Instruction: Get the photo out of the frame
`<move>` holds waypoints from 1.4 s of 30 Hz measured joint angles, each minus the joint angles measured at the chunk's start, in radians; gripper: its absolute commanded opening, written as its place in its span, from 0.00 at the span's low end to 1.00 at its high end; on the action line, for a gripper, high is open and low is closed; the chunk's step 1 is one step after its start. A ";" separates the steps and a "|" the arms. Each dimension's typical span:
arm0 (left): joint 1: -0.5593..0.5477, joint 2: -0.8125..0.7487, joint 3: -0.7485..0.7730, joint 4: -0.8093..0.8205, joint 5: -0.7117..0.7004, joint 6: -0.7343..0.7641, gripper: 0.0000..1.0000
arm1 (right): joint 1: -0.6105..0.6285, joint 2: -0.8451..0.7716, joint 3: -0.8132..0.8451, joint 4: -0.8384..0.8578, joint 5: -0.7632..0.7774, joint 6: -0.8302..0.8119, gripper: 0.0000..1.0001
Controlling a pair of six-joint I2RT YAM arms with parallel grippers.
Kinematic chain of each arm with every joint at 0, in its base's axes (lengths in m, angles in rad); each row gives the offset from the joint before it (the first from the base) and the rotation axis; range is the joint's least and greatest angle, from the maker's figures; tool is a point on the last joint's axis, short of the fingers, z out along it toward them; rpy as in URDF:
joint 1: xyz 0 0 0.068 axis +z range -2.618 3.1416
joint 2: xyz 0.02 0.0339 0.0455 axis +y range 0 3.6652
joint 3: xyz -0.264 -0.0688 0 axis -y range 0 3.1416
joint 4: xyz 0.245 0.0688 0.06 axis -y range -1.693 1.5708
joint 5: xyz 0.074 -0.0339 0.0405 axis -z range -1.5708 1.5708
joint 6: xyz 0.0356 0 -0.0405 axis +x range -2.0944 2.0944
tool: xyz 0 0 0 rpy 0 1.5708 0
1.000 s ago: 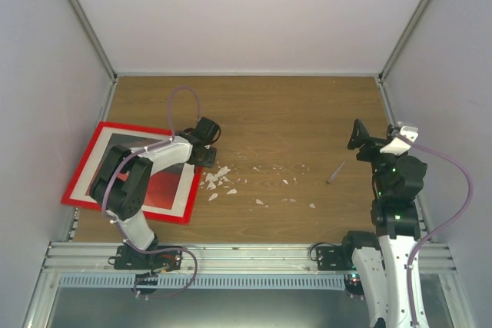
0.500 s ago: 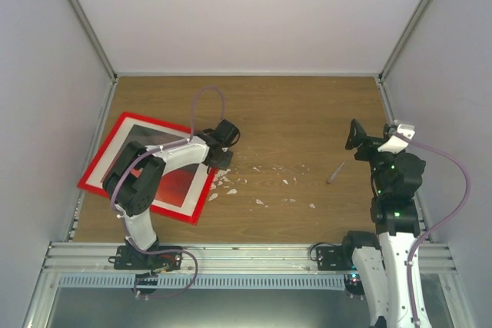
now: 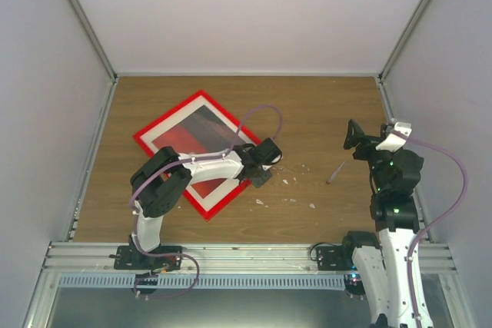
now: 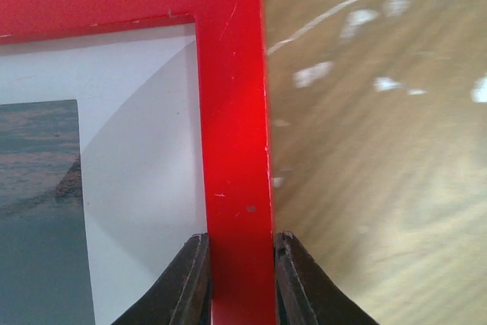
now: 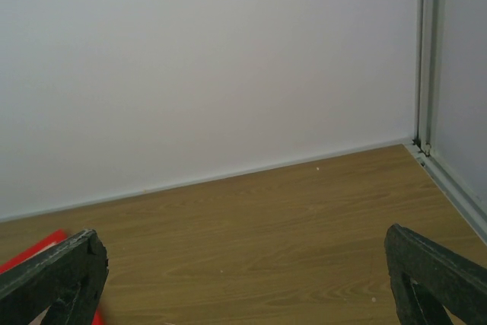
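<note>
The red frame point(image 3: 178, 119) lies face up on the table, turned like a diamond, left of centre. Inside it sit a white mat and the photo point(image 3: 201, 132), dark and red. My left gripper point(image 3: 260, 172) is shut on the frame's right rim near a corner. In the left wrist view the red rim point(image 4: 232, 112) runs between my two fingers point(image 4: 190, 279), with the white mat and a grey-blue part of the photo point(image 4: 38, 211) to its left. My right gripper point(image 3: 352, 136) is open and empty, raised above the table's right side. A red corner of the frame point(image 5: 38, 247) shows in the right wrist view.
Several small white scraps point(image 3: 286, 182) are scattered on the wood right of the frame. A thin grey stick-like object point(image 3: 335, 172) lies near the right arm. White walls enclose the table on three sides.
My left gripper has dragged the frame to the right and toward the table's middle, turning it clockwise. The right arm has barely moved.
</note>
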 measured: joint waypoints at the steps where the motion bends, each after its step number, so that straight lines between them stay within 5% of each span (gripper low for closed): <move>1: -0.017 0.003 0.003 0.009 0.005 0.017 0.10 | 0.000 0.002 0.000 0.000 0.000 0.000 1.00; 6: -0.066 0.004 0.004 0.030 0.016 0.060 0.16 | 0.001 0.011 0.000 0.000 -0.002 0.000 1.00; 13: -0.075 -0.050 -0.004 0.036 -0.005 0.056 0.47 | 0.006 0.054 0.007 -0.010 -0.034 -0.008 1.00; 21: -0.036 -0.390 -0.180 0.102 -0.048 -0.165 0.71 | 0.023 0.155 0.024 -0.013 -0.176 -0.030 1.00; 31: 0.303 -0.797 -0.609 0.097 0.048 -0.516 0.89 | 0.260 0.469 0.047 0.009 -0.277 -0.063 1.00; 42: 0.498 -1.052 -0.892 0.085 0.137 -0.748 0.89 | 0.410 0.848 0.164 0.016 -0.245 -0.144 0.93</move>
